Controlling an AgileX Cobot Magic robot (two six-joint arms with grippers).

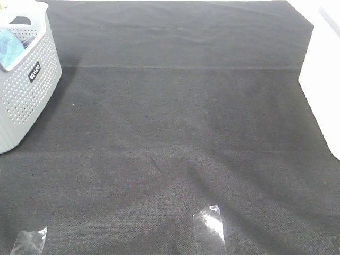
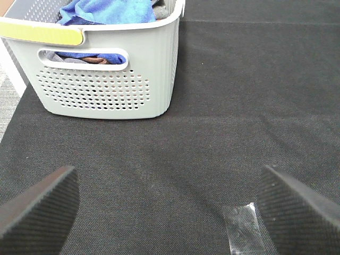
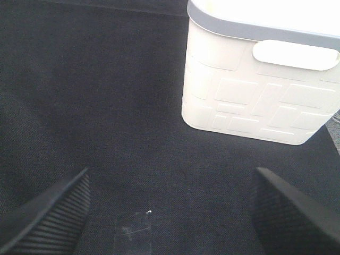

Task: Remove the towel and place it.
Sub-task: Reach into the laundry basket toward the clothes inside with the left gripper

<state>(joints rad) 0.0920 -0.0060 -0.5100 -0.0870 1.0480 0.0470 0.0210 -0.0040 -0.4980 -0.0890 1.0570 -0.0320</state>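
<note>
The blue towel (image 2: 106, 10) lies bunched inside the grey perforated basket (image 2: 106, 85), and part of it shows through the handle slot. From the high camera a strip of the towel (image 1: 9, 45) shows in the basket (image 1: 26, 90) at the far left edge. My left gripper (image 2: 167, 212) is open, well short of the basket, with nothing between its black fingers (image 2: 37, 210). My right gripper (image 3: 170, 212) is also open and empty, facing a white bin. Neither gripper shows in the high view.
A white bin (image 3: 260, 90) with a grey rim stands on the right; its side (image 1: 321, 79) shows in the high view. Black cloth (image 1: 175, 133) covers the table. Clear tape patches (image 1: 209, 228) sit near the front edge. Grey and brown fabric lies under the towel.
</note>
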